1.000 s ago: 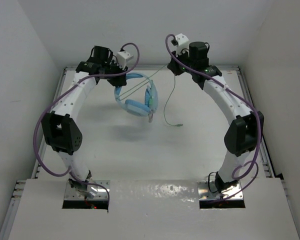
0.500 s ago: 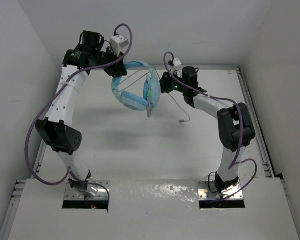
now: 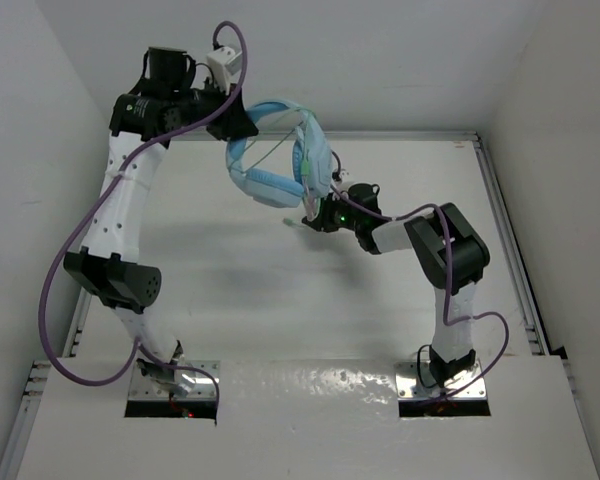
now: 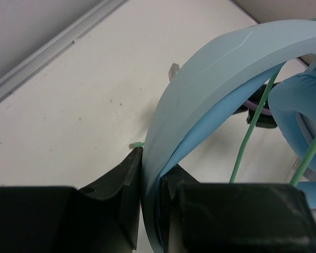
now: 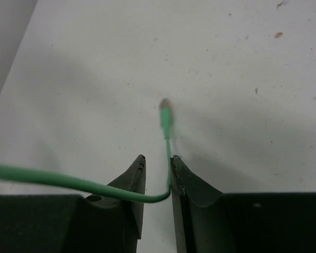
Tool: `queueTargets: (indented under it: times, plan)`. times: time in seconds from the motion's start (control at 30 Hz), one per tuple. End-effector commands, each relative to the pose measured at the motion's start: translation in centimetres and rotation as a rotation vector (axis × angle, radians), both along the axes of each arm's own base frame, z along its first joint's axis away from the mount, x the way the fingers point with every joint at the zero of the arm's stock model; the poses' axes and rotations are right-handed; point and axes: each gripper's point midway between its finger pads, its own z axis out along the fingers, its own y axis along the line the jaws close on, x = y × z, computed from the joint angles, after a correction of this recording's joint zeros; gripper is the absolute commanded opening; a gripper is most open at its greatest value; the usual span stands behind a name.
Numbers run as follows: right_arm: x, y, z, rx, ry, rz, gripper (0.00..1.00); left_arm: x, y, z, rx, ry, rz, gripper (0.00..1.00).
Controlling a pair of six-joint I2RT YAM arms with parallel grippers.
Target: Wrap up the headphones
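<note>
The light blue headphones (image 3: 276, 184) hang in the air over the back of the table. My left gripper (image 3: 242, 124) is shut on their padded headband (image 4: 216, 68), which fills the gap between the jaws (image 4: 151, 169). One earcup (image 4: 301, 105) shows at the right. The thin green cable (image 4: 241, 158) crosses the headband's arch and runs down to my right gripper (image 3: 316, 217). There the jaws (image 5: 157, 161) stand a little apart, with the cable (image 5: 52, 177) lying loosely between them and bent against the right finger. The plug (image 5: 166, 117) sticks out just past the fingertips, and also shows in the top view (image 3: 292, 222).
White walls close in the table on three sides. A raised metal rail (image 3: 502, 240) runs along its edges and shows in the left wrist view (image 4: 47, 58). Thick purple cables (image 3: 70, 270) loop beside both arms.
My left arm has lifted the headphones higher and further back. My right gripper has swung down and left to below the headphones. The cable end hanging past it has grown much shorter.
</note>
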Motion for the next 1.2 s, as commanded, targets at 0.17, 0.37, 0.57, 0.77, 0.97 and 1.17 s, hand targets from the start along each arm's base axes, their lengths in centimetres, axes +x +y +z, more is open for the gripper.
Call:
queueTargets:
  times: [0.17, 0.37, 0.57, 0.77, 0.97, 1.17]
  plan:
    - [0.2, -0.4, 1.0, 0.038, -0.037, -0.087, 0.05, 0.0, -1.4, 8.7, -0.207, -0.150, -0.001, 0.00]
    - [0.5, -0.4, 4.0, 0.087, -0.148, -0.126, 0.00, 1.1, -1.5, 8.3, -0.261, -0.098, 0.025, 0.00]
    - [-1.5, 0.4, 4.9, 0.069, -0.179, 0.001, 0.35, 1.2, -1.5, 9.6, -0.267, -0.145, 0.024, 0.00]
    - [-2.2, -3.6, 3.1, -0.104, -0.167, -0.117, 0.37, 1.1, -1.3, 10.2, -0.259, -0.174, 0.025, 0.00]
    - [-3.1, -3.8, 4.0, -0.131, -0.216, -0.074, 0.45, 1.3, -1.2, 10.7, -0.255, -0.198, 0.034, 0.00]
    - [-0.4, -3.6, 4.7, -0.123, -0.206, -0.218, 0.83, 1.5, -1.2, 11.1, -0.266, -0.203, 0.039, 0.00]
